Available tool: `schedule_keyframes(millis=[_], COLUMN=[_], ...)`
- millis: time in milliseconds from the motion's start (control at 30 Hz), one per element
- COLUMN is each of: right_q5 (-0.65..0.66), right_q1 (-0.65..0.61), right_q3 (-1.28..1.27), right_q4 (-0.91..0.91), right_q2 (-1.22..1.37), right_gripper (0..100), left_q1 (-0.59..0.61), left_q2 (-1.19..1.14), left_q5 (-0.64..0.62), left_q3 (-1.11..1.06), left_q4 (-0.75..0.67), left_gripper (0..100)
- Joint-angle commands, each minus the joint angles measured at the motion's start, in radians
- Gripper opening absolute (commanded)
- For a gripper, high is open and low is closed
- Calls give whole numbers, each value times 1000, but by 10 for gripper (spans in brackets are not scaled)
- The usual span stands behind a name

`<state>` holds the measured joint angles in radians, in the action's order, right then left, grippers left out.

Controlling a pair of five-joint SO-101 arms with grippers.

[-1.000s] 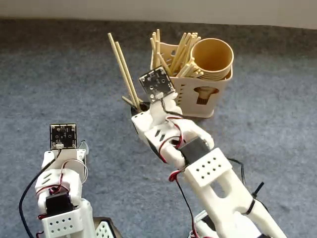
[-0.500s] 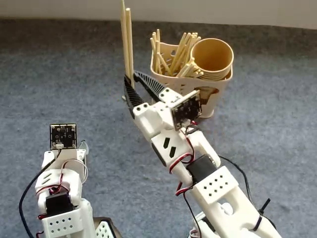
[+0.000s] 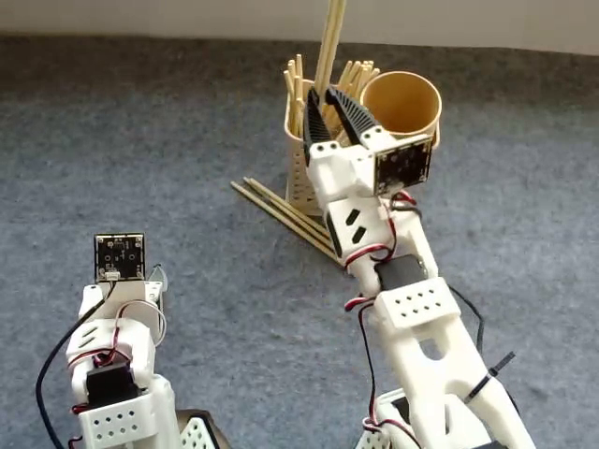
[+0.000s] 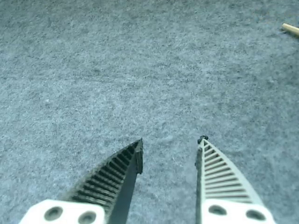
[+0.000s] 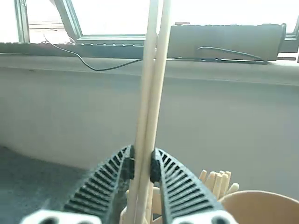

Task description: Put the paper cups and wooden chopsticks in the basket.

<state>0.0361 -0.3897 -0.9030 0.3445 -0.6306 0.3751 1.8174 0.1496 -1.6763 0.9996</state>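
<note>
I see the right gripper just above the basket, clenched on a pair of wooden chopsticks that stands nearly upright and runs off the top of the high view; my right wrist view agrees, with both black jaws of that gripper pressed against the pair, the two sticks side by side and touching; the basket sits at the far side of the grey carpet, and inside it I make out the paper cups towards the right and a bundle of chopsticks standing beside them, tips above the rim; a few loose chopsticks lie flat on the carpet just in front of the basket, slanting off to the left, partly hidden under the right arm; the left gripper hangs low over bare carpet, well apart from the basket, its jaws released with nothing between them; one chopstick end shows at the edge of its wrist view.
</note>
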Motion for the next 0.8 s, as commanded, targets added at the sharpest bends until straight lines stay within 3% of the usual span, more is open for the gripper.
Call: schedule_keyframes(millis=[0, 433, 767], right_q5=[-6, -2, -3], right_q1=[36, 38, 38], right_q3=[96, 117, 114], right_q4=[33, 33, 33], right_q2=[12, 30, 188], right_gripper=[6, 6, 6], left_q1=[7, 8, 8], left_q2=[4, 4, 4], left_q5=[6, 6, 6], left_q3=[-19, -19, -19], left_q4=[0, 0, 0], left_gripper=[188, 188, 188])
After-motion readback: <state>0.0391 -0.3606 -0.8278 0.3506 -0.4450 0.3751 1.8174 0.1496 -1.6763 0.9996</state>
